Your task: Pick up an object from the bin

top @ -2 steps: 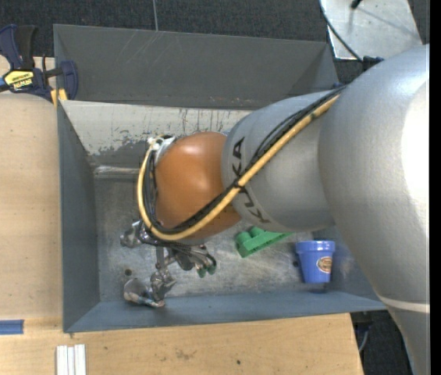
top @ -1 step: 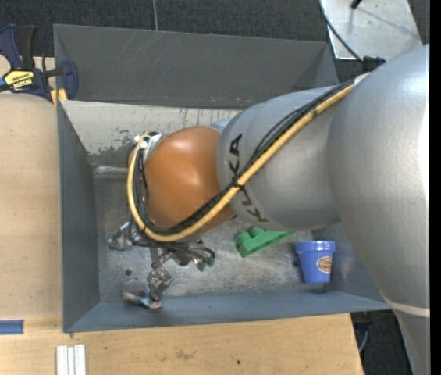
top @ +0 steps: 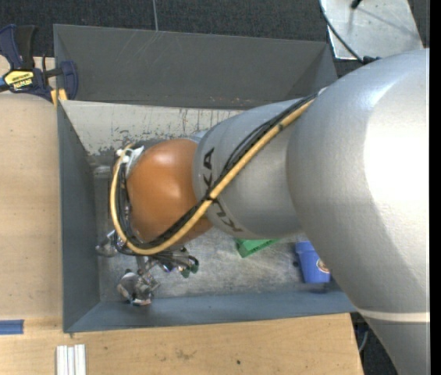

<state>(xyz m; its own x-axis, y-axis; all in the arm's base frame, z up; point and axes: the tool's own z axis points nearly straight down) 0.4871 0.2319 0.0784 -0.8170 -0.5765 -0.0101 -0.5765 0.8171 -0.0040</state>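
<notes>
The silver arm (top: 337, 178) fills the right half of the frame and slants from the right edge down toward the lower left, reaching into the grey metal bin (top: 76, 233). The bin's back wall rises in the upper middle of the frame, and its speckled floor shows as a narrow band along the bottom, below the arm.

At the arm's end sits a rounded orange cover (top: 158, 186), left of centre and above the left part of the floor. A yellow and black cable (top: 228, 176) runs along the arm from the upper right and loops around the left and lower sides of the cover.

Below the cover, the gripper (top: 146, 276) hangs as a tangle of metal parts low in the lower left corner of the bin, at or near the floor. How wide it stands cannot be made out, nor whether anything is in it.

A blue object (top: 310, 262) with a spot of orange and white lies on the floor at the lower right, against the front wall and tucked beside the arm. A green piece (top: 253, 246) lies to its left, half hidden under the arm and well to the right of the gripper.
</notes>
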